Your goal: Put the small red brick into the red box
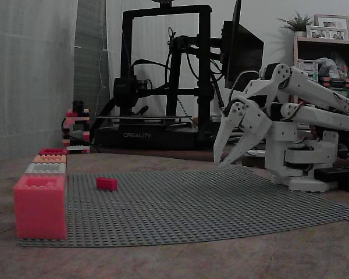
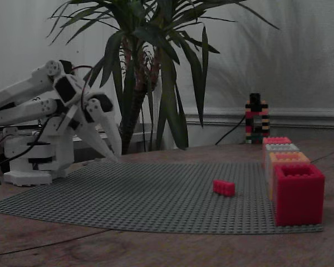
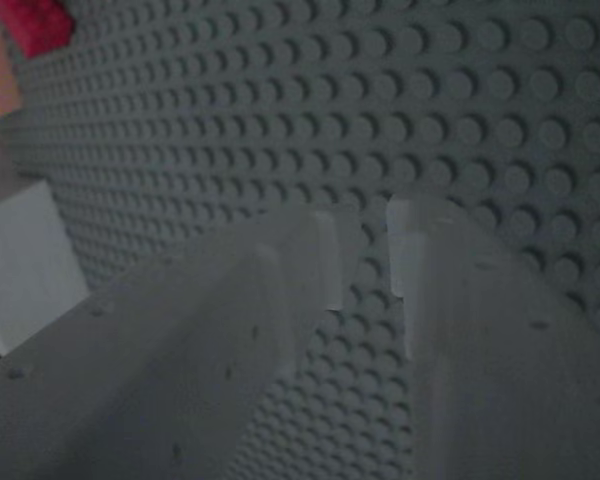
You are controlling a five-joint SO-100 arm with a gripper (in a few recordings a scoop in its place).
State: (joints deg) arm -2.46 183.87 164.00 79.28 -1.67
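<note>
Grey studded plastic baseplate (image 1: 209, 203): lies flat on the brown table (image 1: 163, 261), its curved near edge just short of the table's front in both fixed views. The middle of the plate is bare studs, open ground between brick and arm.

Small deep-red rectangular studded brick (image 1: 106, 183): sits on the baseplate near its box-side edge, well apart from the arm, just beside the row of boxes but not touching them. Also seen in a fixed view (image 2: 224, 187).

Row of open square boxes built of bricks, standing along one edge of the baseplate: nearest is the red box (image 2: 298, 193), shown pinkish-red in a fixed view (image 1: 40, 206); behind it an orange box (image 1: 49, 158), a light grey box (image 1: 45, 168) and a further red box (image 1: 52, 151).

White five-joint arm (image 1: 302, 116): base at the baseplate's opposite edge, folded low, wrist pitched downward. White two-finger gripper (image 1: 230, 157): tips just above the studs, fingers parted a little, nothing between them; the wrist view (image 3: 365, 270) shows the gap.
</note>
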